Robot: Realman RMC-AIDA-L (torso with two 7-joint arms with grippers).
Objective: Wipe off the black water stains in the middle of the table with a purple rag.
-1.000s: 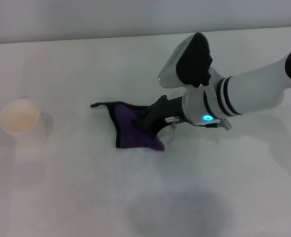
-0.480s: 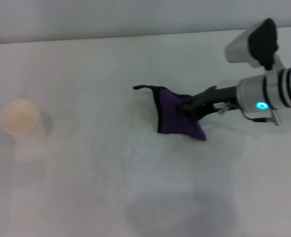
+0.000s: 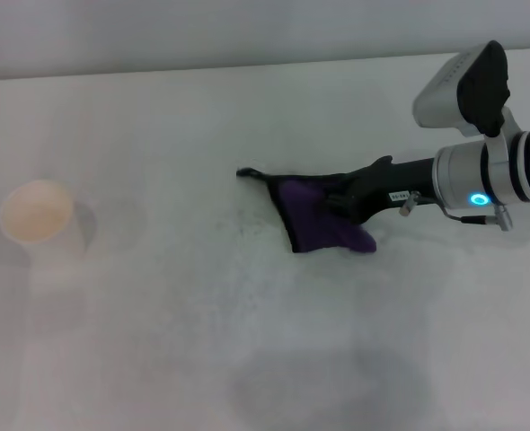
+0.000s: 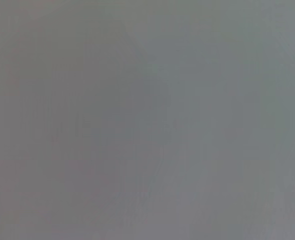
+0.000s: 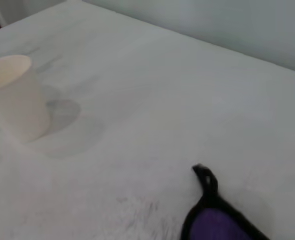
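Your purple rag (image 3: 314,224) lies on the white tabletop (image 3: 157,341) right of centre, bunched into a rough wedge whose long axis runs across the head view from left to right. Its narrow end, a black-edged corner with the black corner loop (image 3: 247,172), points toward your robot's left and slightly away from the body; the broader purple mass faces the right arm. In the right wrist view you see the same loop (image 5: 203,175) leading the black hem, with the purple cloth (image 5: 215,227) at the frame's edge. Your right end effector (image 3: 337,205) is clamped on the rag at its broad end, the dark fingers (image 3: 355,193) closed into the folds and low against the tabletop. The right arm reaches in from the right side of the head view, its forearm nearly level and pointing toward the left, with the wrist ring showing a blue light (image 3: 477,199) and the wrist camera housing (image 3: 467,85) standing above it. A pale paper cup (image 3: 37,215) stands upright well apart from the rag on the left side. Your left wrist view shows only a uniform grey field, and the left end effector appears in no view. No dark blob can be made out on the visible tabletop; only faint grey speckling (image 3: 247,224) lies just left of the rag
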